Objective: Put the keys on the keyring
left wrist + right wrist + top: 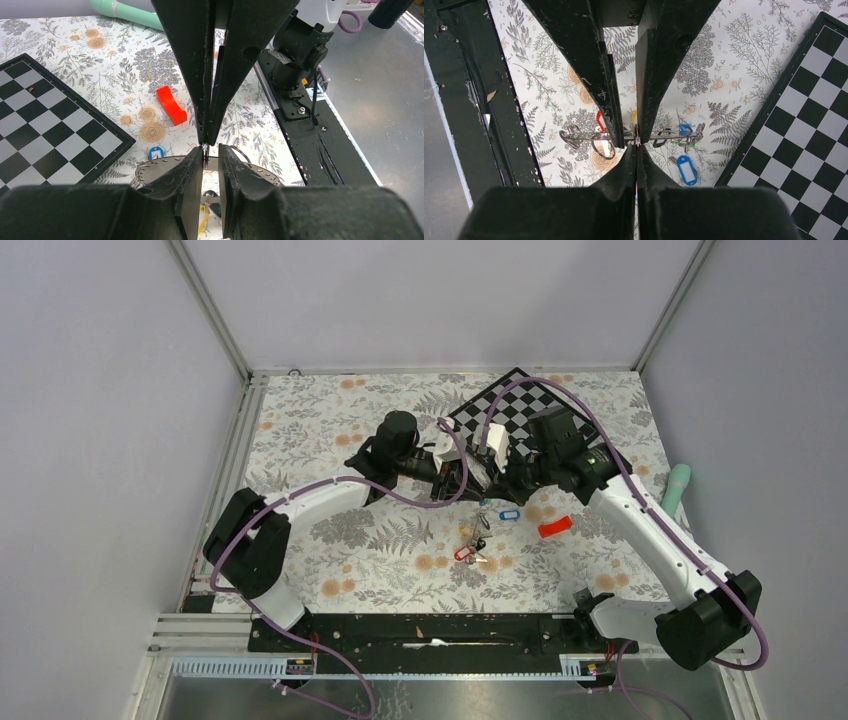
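Above the middle of the table my two grippers meet tip to tip. My right gripper (636, 146) is shut on the rim of the keyring (664, 134), a grey flat ring held tilted above the table, with small wire loops (602, 146) along its edge. My left gripper (206, 152) straddles the same spot with a narrow gap between its fingers. A thin wire loop lies against one of its pads. A blue-tagged key (686, 170) lies alone on the table. Keys with red (463, 553), black and yellow tags lie clustered below the grippers.
A chequered board (530, 410) lies at the back right, partly under my right arm. A red oblong block (555, 527) sits right of the keys. A mint-green cylinder (677, 487) lies at the right edge. The black base rail (430, 630) runs along the near edge.
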Robot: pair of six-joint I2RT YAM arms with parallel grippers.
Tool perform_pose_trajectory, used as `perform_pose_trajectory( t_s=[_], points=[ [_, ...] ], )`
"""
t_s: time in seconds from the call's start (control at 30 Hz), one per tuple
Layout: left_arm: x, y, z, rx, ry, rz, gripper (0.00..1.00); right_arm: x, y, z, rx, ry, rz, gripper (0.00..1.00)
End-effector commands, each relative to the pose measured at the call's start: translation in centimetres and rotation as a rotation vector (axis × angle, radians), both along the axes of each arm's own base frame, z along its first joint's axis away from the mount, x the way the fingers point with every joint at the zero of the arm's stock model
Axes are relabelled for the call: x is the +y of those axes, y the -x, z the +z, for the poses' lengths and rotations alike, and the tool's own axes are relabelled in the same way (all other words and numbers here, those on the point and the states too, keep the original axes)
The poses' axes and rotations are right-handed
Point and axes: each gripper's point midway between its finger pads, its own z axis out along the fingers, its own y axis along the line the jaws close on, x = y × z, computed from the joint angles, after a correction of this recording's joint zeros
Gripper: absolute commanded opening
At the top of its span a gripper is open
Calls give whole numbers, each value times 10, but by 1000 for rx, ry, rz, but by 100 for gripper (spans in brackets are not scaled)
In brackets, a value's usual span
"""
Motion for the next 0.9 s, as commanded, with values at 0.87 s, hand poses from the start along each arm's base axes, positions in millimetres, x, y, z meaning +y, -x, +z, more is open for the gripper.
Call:
perform_pose_trajectory(
  t_s=[0.87],
  points=[
    [12,2,32,1,107,-17,0,7,5,22,-48,-86,12,21]
  ],
)
